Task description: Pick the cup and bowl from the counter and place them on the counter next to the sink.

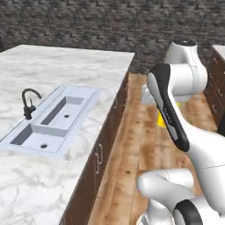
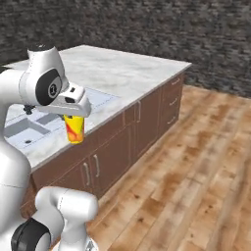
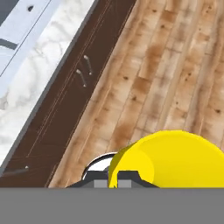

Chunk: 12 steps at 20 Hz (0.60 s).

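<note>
One item, the cup (image 2: 74, 128), is clamped in the gripper (image 2: 73, 117) above the floor, at 3 o'clock of the sink (image 2: 29, 128); placement on the counter (image 2: 122, 73) and the bowl remain outstanding.

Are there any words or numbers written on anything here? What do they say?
No words or numbers can be read in these pictures.
The cup, held in the gripper, has an orange-red mark on its yellow side: a shape, not letters.
The counter, sink, tap and drawers carry no writing.
</note>
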### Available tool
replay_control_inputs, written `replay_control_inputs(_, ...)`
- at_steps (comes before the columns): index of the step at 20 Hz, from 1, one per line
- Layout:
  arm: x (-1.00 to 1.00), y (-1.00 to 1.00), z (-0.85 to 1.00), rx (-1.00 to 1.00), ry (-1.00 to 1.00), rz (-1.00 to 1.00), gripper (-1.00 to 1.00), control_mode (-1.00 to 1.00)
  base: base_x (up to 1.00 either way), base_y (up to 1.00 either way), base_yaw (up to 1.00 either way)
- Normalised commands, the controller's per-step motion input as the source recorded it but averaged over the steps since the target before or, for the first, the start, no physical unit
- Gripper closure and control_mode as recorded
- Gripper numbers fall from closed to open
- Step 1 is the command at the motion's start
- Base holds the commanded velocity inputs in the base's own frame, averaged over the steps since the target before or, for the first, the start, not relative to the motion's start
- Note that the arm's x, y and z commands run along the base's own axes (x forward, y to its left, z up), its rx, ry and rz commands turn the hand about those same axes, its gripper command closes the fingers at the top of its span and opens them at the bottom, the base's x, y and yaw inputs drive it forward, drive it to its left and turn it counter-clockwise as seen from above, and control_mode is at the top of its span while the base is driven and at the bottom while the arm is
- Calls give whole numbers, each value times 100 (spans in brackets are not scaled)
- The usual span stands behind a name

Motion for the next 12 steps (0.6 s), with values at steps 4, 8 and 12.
replay_control_inputs(4,0,0,0,0,0,0,100,100,0,0,88)
replay_control_inputs(8,0,0,0,0,0,0,100,100,2,0,86)
replay_control_inputs(12,0,0,0,0,0,0,100,100,21,-9,79)
